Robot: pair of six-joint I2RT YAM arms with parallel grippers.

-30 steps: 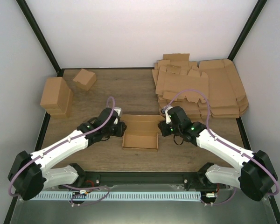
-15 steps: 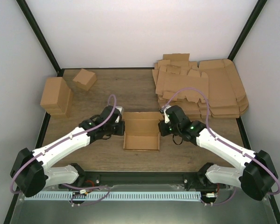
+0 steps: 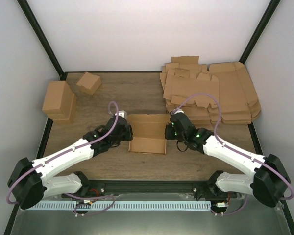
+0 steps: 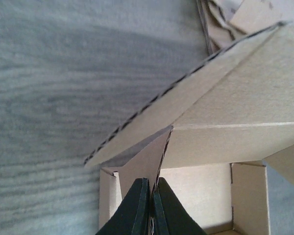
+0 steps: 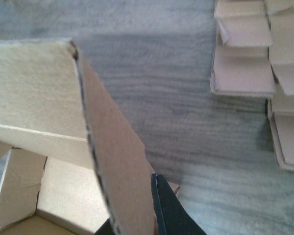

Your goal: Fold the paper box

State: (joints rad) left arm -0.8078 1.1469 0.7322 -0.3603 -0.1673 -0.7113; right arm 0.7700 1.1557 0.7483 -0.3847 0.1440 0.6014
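Beyond the left gripper stand a tall plain brown cardboard box and a small cube-like brown box. That gripper's black jaws are pinched tight on the left flap of the paper box, a plain brown die-cut cardboard tray lying between the two grippers. The right gripper is clamped closed on the tray's upright right flap, and past it lies a stack of flat brown cardboard sheets.

The paper box is showing plain light brown, its cut edges looking dashed dark. The table is showing grey-brown wood grain, the flat sheets matching the box's tan. The left arm and right arm are wearing white with black joints and purple cables
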